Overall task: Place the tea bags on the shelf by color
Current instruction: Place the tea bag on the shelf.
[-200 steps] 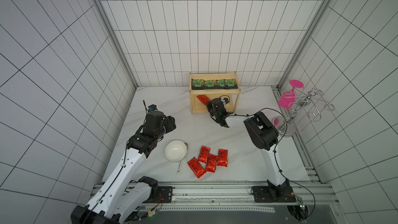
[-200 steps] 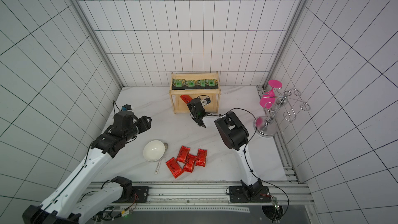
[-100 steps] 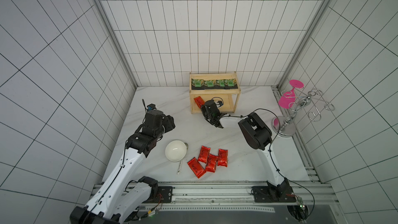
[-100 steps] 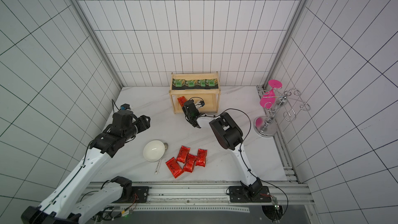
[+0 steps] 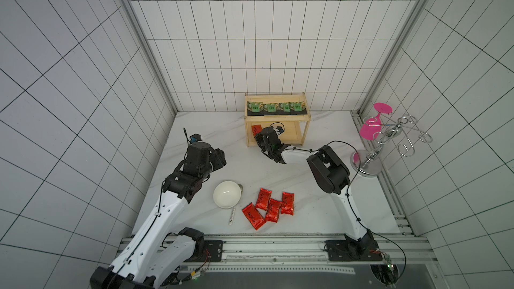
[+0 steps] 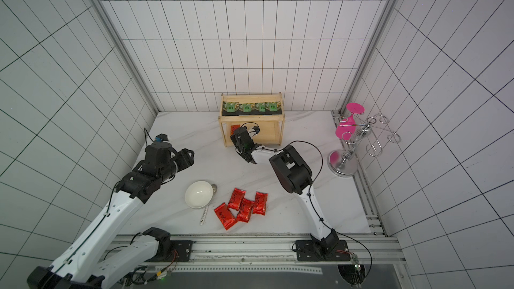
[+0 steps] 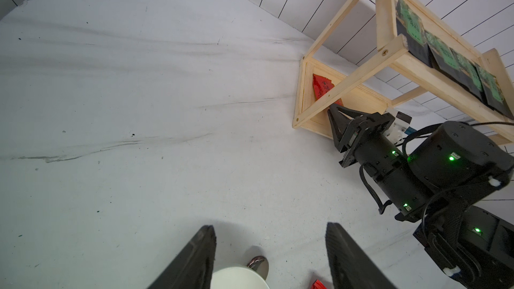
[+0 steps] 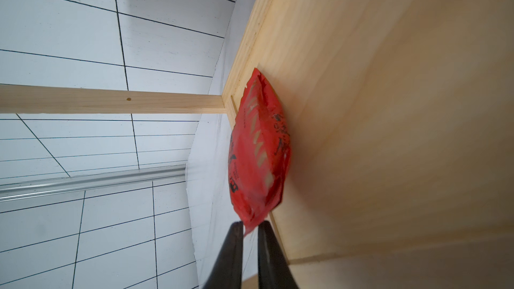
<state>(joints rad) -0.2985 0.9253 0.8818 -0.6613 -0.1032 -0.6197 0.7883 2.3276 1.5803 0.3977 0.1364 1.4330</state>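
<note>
Leftward went the right claw (image 8: pixel 250 227), sliding one shiny red foil pouch (image 8: pixel 258 148) to the lower-board end of the light wooden two-tier shelf (image 5: pixel 278 118). It is narrowed round the pouch's corner, and I cannot tell whether it grips. Four red pouches (image 5: pixel 271 208) remain on the surface (image 5: pixel 306 218); the left claw (image 7: pixel 269 227) hangs released.

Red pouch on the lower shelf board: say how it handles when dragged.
Likely floppy: the red pouch looks crinkled and puffy, so it may buckle rather than slide stiffly. Probably light, being thin foil. Its glossy skin may slip from the right tool at its corner.
</note>
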